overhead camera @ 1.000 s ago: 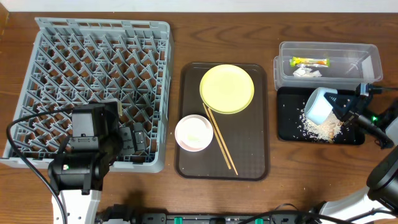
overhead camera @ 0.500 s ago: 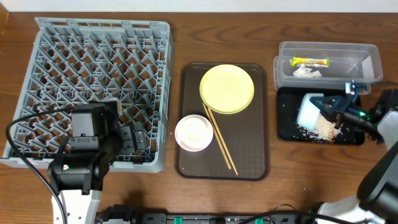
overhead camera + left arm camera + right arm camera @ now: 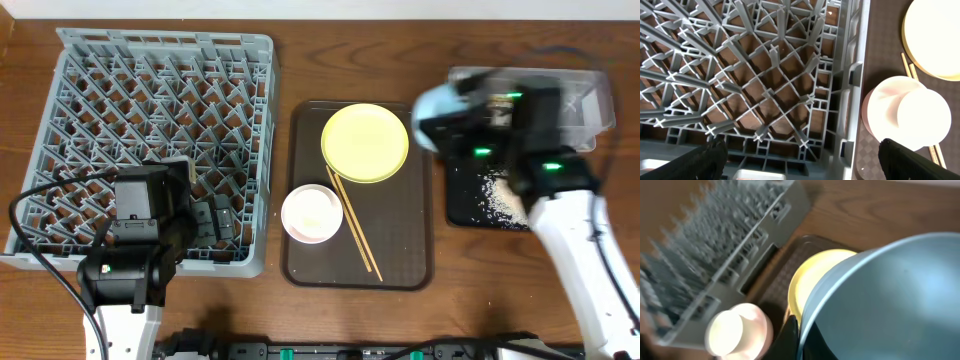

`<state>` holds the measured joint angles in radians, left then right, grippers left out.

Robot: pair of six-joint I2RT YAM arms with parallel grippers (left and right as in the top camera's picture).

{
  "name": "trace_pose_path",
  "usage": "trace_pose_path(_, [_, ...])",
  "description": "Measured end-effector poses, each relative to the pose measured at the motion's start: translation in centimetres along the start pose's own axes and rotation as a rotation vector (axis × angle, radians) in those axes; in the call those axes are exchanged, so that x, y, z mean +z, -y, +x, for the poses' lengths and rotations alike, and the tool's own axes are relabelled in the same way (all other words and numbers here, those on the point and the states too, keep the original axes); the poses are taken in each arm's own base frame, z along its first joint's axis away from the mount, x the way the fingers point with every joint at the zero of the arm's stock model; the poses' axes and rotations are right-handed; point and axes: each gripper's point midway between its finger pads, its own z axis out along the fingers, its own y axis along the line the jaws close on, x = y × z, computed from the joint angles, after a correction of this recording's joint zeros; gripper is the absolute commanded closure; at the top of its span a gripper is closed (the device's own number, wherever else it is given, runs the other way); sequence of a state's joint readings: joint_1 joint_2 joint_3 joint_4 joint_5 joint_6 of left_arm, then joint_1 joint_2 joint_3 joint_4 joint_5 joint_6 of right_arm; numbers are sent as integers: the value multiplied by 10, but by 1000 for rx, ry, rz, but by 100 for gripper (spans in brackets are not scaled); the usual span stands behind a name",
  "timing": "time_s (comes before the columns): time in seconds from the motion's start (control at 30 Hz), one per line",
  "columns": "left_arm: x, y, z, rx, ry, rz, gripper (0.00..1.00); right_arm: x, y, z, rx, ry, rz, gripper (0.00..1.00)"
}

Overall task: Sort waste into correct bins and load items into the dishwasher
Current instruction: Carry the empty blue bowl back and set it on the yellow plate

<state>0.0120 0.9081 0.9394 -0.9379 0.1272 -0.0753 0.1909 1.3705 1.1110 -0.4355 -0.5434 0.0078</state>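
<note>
Brown wooden table (image 3: 350, 55) — grey rack (image 3: 160, 90)

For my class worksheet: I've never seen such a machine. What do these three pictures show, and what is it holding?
Two robot arms work at a table. One picture looks down from above; the others come from a camera on each wrist. Laid out are a grey dish rack, a brown tray with a yellow plate, pinkish-white bowl and chopsticks, a clear tub, and a black tray scattered with rice grains. The right hand holds a light blue bowl. The left hand hangs open over the rack's corner.
</note>
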Motion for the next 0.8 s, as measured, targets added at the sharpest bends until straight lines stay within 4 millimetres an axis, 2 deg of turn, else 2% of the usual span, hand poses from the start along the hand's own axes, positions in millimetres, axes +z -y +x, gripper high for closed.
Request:
trace_pose_path(0.07, [0,0,0,0,0,0,2,22,-19,2,-122,-16,16,99])
trace_pose_path(0.2, [0,0,0,0,0,0,2,63,-39,14,-285,-54,58,99])
trace_pose_path(0.33, [0,0,0,0,0,0,2,108,-35,41,-358,-130,108,99])
trace_pose_path(0.47, [0,0,0,0,0,0,2,143,-19,72,-375,-209,146,99])
trace_pose_path(0.6, [0,0,0,0,0,0,2,163,-6,100,-369,-280,154,95])
trace_pose_path(0.67, [0,0,0,0,0,0,2,168,-3,111,-365,-313,153,89])
trace_pose_path(0.73, [0,0,0,-1,0,0,2,169,-4,116,-364,-326,151,78])
trace_pose_path(0.8, [0,0,0,0,0,0,2,170,-5,116,-370,-326,145,73])
